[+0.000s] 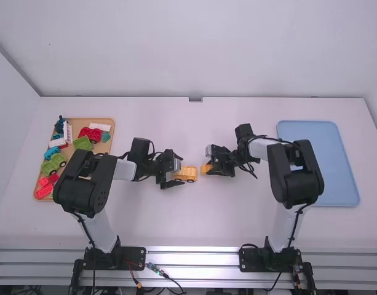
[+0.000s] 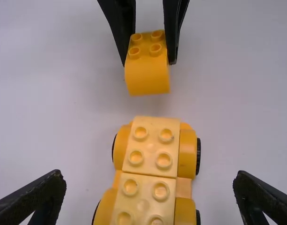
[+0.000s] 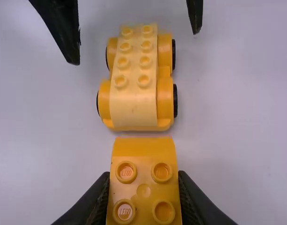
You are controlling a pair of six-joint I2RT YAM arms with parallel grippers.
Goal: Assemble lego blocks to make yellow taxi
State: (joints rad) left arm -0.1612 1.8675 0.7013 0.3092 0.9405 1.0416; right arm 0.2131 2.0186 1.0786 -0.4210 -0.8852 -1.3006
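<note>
My left gripper (image 1: pixel 170 173) is around the near side of the yellow wheeled car (image 1: pixel 187 174), its fingers apart. In the left wrist view the car (image 2: pixel 152 168) lies between the wide-spread fingers of the left gripper (image 2: pixel 149 192), touched by neither. My right gripper (image 1: pixel 209 167) faces it, a short gap away, holding an orange-yellow curved block (image 1: pixel 205 168). In the right wrist view the right gripper (image 3: pixel 143 187) pinches this block (image 3: pixel 143 157) by its sides, studs showing, beside the car's end (image 3: pixel 134 101).
At the left, a wooden tray (image 1: pixel 103 146) carries several red, green, blue and white blocks and vehicles. A blue tray (image 1: pixel 323 161) lies at the right, beside the right arm.
</note>
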